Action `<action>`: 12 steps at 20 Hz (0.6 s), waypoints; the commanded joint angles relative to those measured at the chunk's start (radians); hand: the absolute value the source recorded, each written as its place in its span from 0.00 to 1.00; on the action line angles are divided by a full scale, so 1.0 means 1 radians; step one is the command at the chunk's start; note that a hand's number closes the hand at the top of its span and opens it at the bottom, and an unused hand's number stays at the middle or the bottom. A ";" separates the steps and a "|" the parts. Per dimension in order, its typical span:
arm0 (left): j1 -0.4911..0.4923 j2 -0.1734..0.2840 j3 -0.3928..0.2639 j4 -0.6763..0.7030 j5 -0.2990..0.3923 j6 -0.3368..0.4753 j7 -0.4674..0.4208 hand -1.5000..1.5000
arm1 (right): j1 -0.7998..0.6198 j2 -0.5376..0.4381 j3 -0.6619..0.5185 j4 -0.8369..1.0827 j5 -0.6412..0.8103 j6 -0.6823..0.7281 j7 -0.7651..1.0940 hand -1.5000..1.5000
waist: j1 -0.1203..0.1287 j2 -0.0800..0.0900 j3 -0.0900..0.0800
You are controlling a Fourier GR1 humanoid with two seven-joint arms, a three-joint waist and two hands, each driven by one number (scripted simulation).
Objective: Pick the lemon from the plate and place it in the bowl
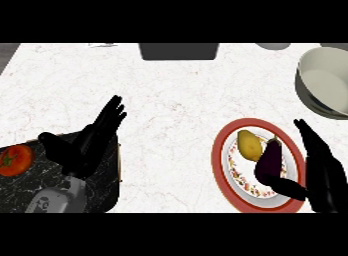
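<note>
A yellow lemon [249, 144] lies on the red-rimmed plate [223, 150] at the lower right, beside a dark purple eggplant [268, 161]. The large pale bowl [332, 82] stands at the far right, above the plate. My right hand [321, 170] hovers over the plate's right side, fingers straight and pointing away, thumb reaching across the plate below the eggplant; it holds nothing. My left hand [88, 140] is open at the lower left with fingers extended upward.
A red tomato [14, 160] sits on a dark marbled board [51, 185] at the lower left, to the left of my left forearm. A dark grey box [178, 51] and a small grey object [273, 46] stand at the counter's far edge.
</note>
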 commanded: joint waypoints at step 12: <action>-0.033 -0.010 0.013 0.006 0.020 -0.033 0.018 0.50 | -0.389 0.253 0.046 -0.047 0.048 0.677 0.826 0.00 | 0.033 0.009 0.007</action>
